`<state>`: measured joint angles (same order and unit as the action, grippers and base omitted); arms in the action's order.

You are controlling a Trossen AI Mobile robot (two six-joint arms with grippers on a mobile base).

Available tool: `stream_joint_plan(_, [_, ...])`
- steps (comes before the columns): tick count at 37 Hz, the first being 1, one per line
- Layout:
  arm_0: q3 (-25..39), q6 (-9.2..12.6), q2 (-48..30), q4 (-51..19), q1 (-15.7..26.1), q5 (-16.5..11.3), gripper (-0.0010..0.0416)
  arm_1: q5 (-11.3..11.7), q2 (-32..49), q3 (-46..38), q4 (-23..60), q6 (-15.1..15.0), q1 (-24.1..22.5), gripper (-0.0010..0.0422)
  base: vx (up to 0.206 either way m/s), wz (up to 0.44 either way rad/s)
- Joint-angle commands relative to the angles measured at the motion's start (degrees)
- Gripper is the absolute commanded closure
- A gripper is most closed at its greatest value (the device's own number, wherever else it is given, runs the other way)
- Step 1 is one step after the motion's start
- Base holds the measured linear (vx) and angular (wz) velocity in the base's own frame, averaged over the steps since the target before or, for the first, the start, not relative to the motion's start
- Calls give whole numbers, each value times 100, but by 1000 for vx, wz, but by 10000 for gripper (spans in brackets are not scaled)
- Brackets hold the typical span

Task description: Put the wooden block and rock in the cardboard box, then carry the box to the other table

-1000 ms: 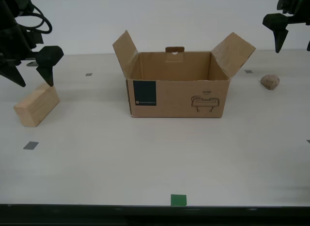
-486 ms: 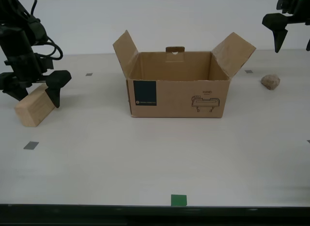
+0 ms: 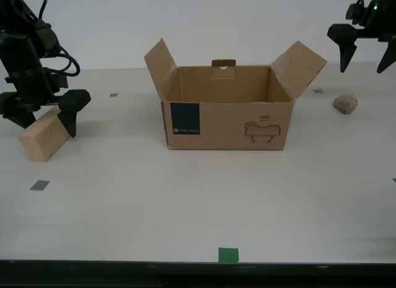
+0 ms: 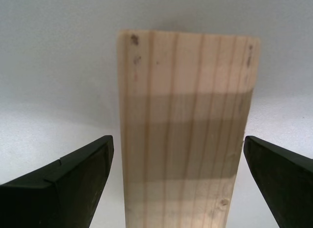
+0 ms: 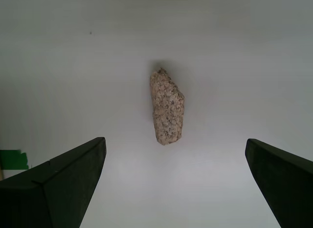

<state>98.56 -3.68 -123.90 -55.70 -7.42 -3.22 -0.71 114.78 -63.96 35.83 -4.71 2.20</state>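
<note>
The second end effector [image 3: 43, 118] is down low at the exterior view's left; its two black fingers [image 4: 63, 184] are spread apart, one on each side of the wooden block [image 3: 44, 135]; the second wrist view shows a gap between each finger and the wood, so it is not squeezing the block. The block lies on the desk [image 3: 185, 201], turned at an angle to the desk's front edge; in the second wrist view [image 4: 186, 135] you can see its pale stripes of grain and a few small dark spots.

The first end effector [image 3: 362, 58] hangs high at the exterior view's right; its fingers [image 5: 58, 184] are wide apart too, and it holds nothing. The rock [image 3: 345, 103] sits on the desk below it, well under the fingertips; in the first wrist view the rock [image 5: 167, 106] is a speckled lump with bare desk all round it.

The cardboard box [image 3: 229, 112] stands in the middle of the desk, between the block and the rock; its side flaps stick up and out; a dark blue label [image 3: 184, 119] is on its front. Small grey squares [image 3: 39, 185] and one green square [image 3: 228, 255] are stuck on the desk.
</note>
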Motion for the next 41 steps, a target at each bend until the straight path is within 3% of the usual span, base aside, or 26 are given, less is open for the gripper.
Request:
stream_joint_plan(1, [-4,-2,-144,31,2,-26,7,7,0,2,63,-28,2,48,0,0])
stream_joint_plan(19, [-2,-153,-872,503,2,-2,7,9,4,22,92,-26,2,48,0,0])
stream_joint_plan(41, [-4,-302,-1172,1220,9,179,7,9,4,26,85,-24,2,48,0,0])
